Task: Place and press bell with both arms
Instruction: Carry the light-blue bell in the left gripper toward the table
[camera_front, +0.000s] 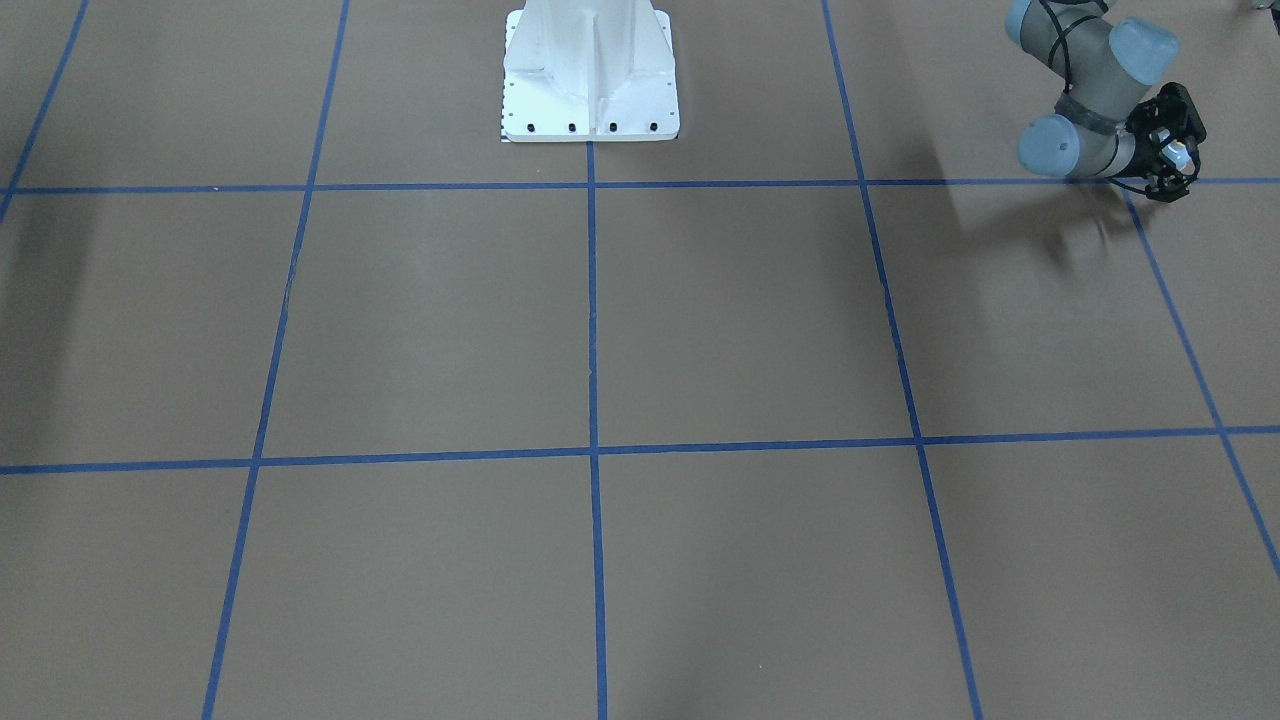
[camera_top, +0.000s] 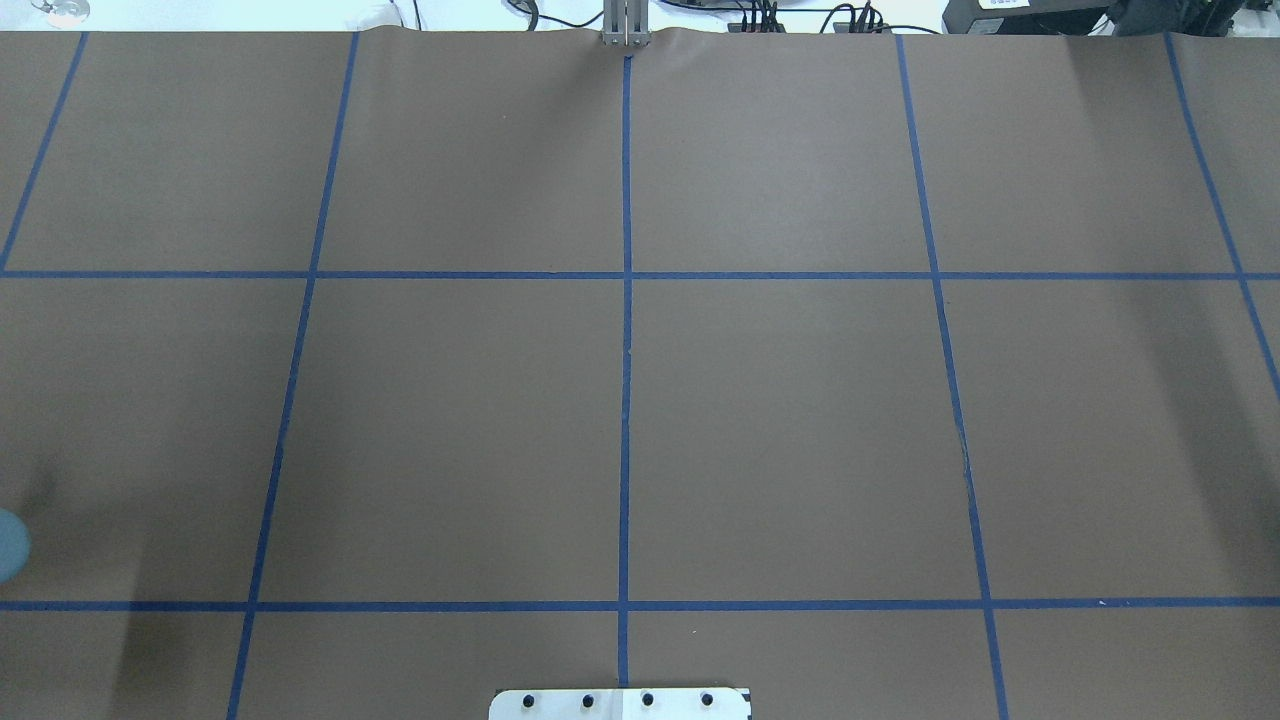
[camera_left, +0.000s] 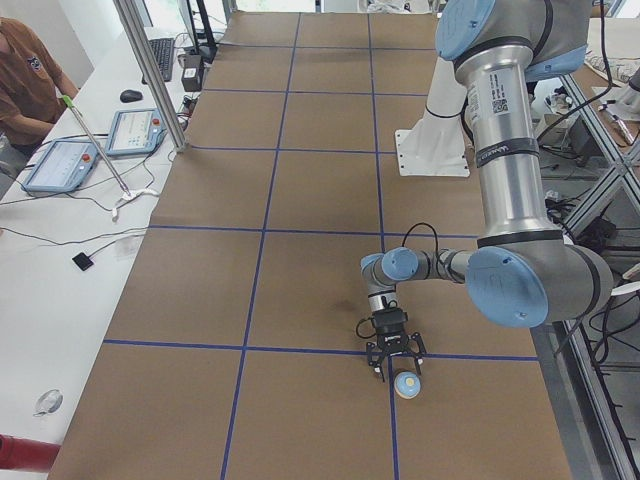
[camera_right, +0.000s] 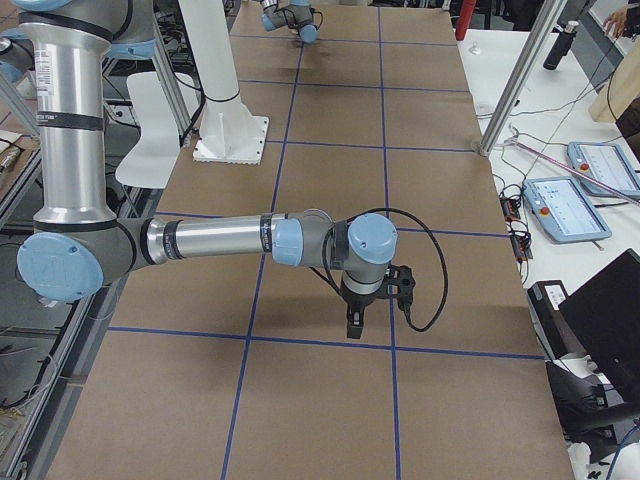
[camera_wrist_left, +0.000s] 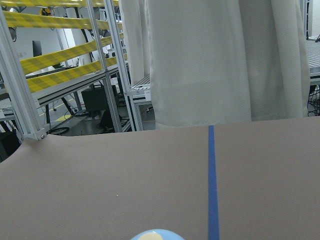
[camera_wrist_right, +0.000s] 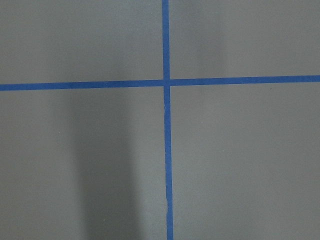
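Observation:
The light-blue bell (camera_left: 406, 384) with its cream button stands upright on the brown table near the table's left end. Its top shows at the bottom edge of the left wrist view (camera_wrist_left: 157, 235). My left gripper (camera_left: 398, 368) is low over the table with its fingers spread open, and the bell sits just beyond the fingertips, not held. The left gripper also shows at the top right of the front view (camera_front: 1172, 170), where I cannot make out the bell. My right gripper (camera_right: 354, 328) points down over a tape crossing at the table's right end; it is open.
The white pedestal base (camera_front: 590, 90) stands at the robot's edge of the table. Blue tape lines (camera_top: 626, 330) divide the brown table into squares. A side bench with tablets (camera_left: 60, 165) and an aluminium post (camera_left: 150, 70) run along the operators' side.

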